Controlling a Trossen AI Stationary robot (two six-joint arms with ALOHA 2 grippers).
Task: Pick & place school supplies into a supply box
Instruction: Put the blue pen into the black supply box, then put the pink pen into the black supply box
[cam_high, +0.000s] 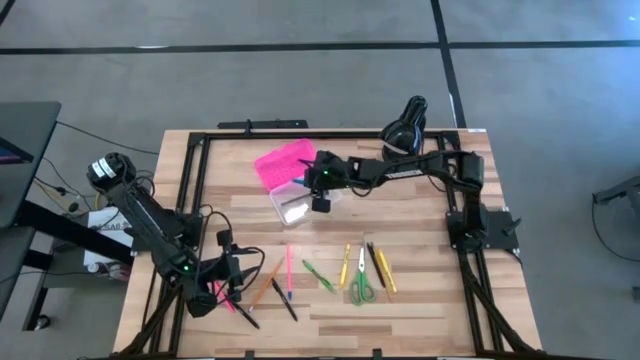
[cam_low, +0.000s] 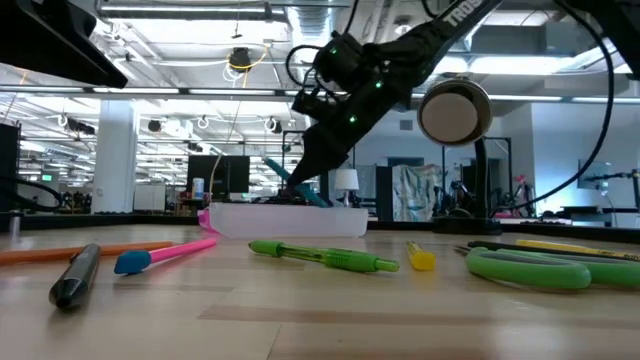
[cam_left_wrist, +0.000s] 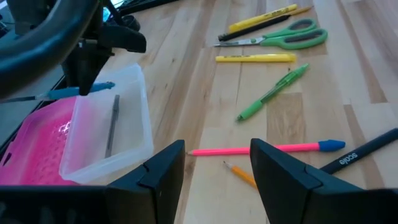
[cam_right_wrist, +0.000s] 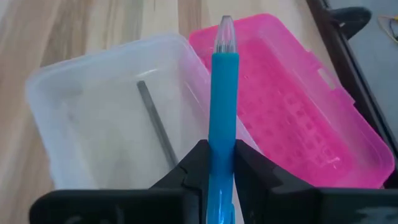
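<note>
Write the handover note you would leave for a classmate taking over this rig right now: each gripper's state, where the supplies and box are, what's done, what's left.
Right gripper: shut on the blue pen, held over the supply box, not yet released.
Left gripper: open, well up over the table's near left, by the pink pen.
Supply box: open, pink lid folded back; one grey pencil lies inside.
Left on the table: pink pen, green pen, yellow pen, scissors, black pen, and more beside them.
Next: drop the blue pen, then fetch the rest.
</note>
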